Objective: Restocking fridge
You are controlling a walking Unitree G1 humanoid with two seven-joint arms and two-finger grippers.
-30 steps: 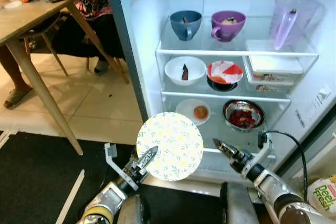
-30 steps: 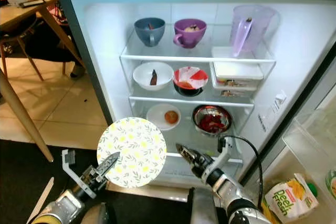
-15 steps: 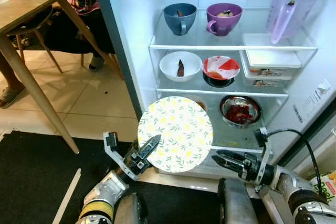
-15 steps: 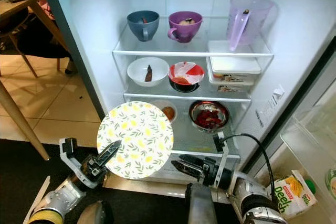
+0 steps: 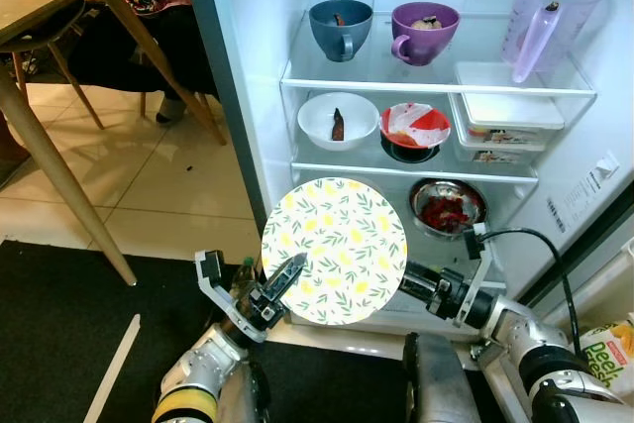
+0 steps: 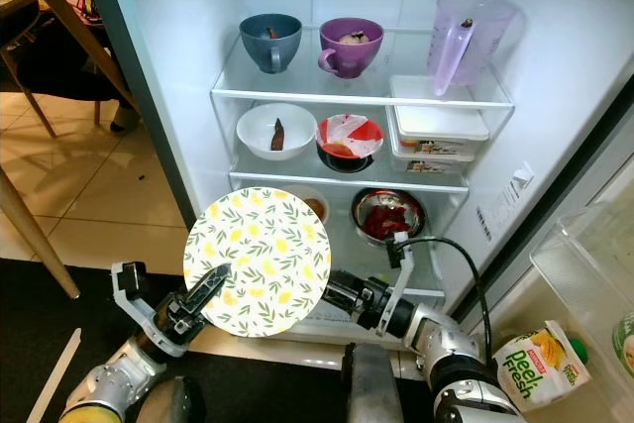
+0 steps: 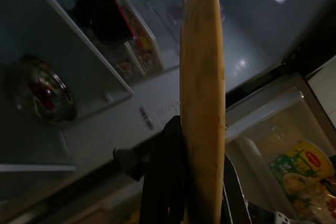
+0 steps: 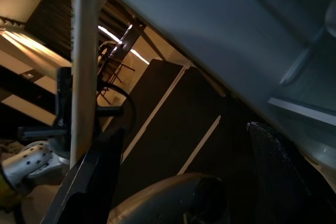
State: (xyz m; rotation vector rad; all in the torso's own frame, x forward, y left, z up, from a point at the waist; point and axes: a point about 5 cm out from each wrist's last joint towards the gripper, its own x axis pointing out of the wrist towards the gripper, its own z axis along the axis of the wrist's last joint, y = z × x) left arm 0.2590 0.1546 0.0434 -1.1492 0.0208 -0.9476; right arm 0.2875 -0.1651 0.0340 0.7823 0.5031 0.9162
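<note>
Floral plate in left gripper

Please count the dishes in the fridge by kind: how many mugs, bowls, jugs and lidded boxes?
Mugs: 2 (blue, purple)
Bowls: 3 (white, red-and-white, steel)
Jugs: 1 (lilac)
Lidded boxes: 2 (white)
Total: 8

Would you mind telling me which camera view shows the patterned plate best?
The left eye view: the patterned plate faces it, whole, pinched at its edge by the left gripper. The right eye view matches. Both wrist views catch it edge-on.
</note>
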